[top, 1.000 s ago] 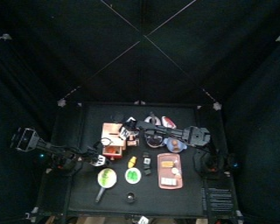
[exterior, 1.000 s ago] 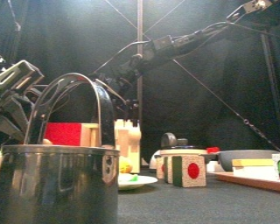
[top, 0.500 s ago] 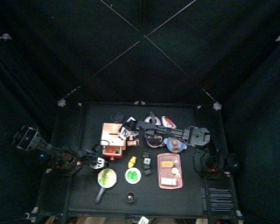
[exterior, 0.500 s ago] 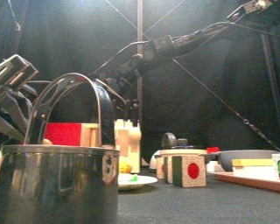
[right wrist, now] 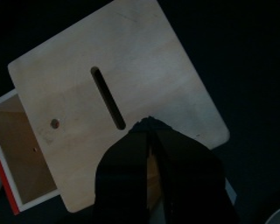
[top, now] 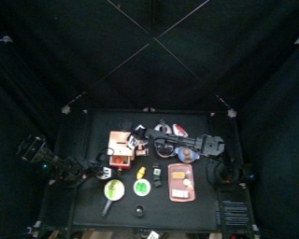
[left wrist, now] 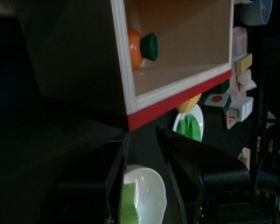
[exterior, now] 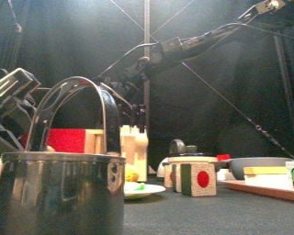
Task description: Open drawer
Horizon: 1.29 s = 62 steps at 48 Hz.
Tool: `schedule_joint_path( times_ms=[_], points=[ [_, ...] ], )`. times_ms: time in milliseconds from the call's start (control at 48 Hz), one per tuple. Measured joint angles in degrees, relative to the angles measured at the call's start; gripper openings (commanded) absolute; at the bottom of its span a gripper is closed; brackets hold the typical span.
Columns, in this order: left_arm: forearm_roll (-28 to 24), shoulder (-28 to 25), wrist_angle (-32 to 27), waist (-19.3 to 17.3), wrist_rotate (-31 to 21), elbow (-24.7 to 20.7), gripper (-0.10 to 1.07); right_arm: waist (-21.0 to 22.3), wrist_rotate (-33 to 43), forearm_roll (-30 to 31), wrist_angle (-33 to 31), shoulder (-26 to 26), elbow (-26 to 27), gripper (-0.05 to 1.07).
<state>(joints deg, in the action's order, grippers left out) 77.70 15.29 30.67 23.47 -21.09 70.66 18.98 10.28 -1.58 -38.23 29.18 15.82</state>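
Right wrist view, flat pale wooden drawer [right wrist: 108,96] top, narrow slot

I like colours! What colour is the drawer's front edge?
Red, on the drawer; clearest in the left wrist view.

No legible text, label, brand or number in any view. Small block [exterior: 197,178] near table front shows red disc on white, green band beside it (a sign, no lettering).
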Motion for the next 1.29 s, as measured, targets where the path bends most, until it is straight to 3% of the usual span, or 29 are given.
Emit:
schedule_joint_path(
  times_ms=[542,833,1292],
  points=[
    [0.09,-1.14,4.83,0.18,0.00,-0.88,0.76,0.00,0.00,0.09,0.00,0.00,0.00,0.14],
    [-0.09,-1.14,4.39,0.00,0.09,-0.88,0.88,0.00,0.00,0.18,0.00,0.09,0.00,0.14],
    [1.14,-4.75,6.06,-1.32,-0.09,-2.64,0.87,-0.09,0.00,0.26,0.00,0.00,-0.09,0.14]
  ],
)
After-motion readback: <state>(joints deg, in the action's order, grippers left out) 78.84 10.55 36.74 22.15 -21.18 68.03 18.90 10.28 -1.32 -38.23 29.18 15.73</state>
